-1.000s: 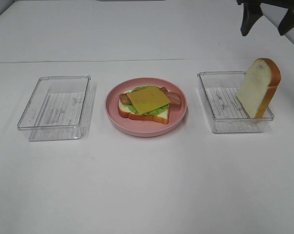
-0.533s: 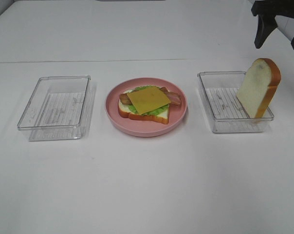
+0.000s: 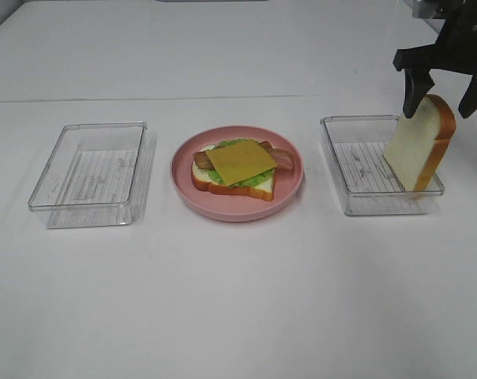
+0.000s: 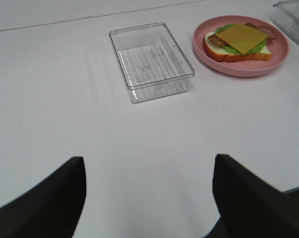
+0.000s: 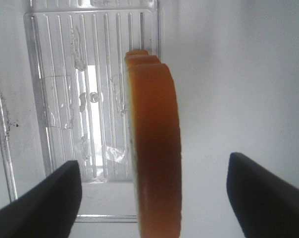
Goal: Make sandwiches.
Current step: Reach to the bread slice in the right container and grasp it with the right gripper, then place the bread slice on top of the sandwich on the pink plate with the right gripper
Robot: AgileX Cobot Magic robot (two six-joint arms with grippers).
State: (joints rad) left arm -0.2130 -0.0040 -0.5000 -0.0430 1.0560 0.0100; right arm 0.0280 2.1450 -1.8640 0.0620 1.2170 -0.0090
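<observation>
An open sandwich (image 3: 237, 168) lies on the round pink plate (image 3: 290, 193): a bread slice, green lettuce, brown bacon, and yellow cheese on top. A second bread slice (image 3: 420, 146) stands on edge, leaning in the right clear tray (image 3: 357, 170). My right gripper (image 3: 437, 115) is open, with one finger on each side of that slice's top and not touching it. In the right wrist view the orange crust (image 5: 157, 148) runs between the wide-apart fingers of the right gripper (image 5: 153, 163). My left gripper (image 4: 148, 163) is open over bare table, well short of the sandwich (image 4: 238, 39).
An empty clear tray (image 3: 88, 174) sits left of the plate; the left wrist view shows that tray (image 4: 149, 59) beside the plate (image 4: 248, 69). The white table's far edge line runs behind the trays.
My right gripper came down from the upper right corner and now straddles the top of the upright bread slice. The bread, plate and trays have not moved.
</observation>
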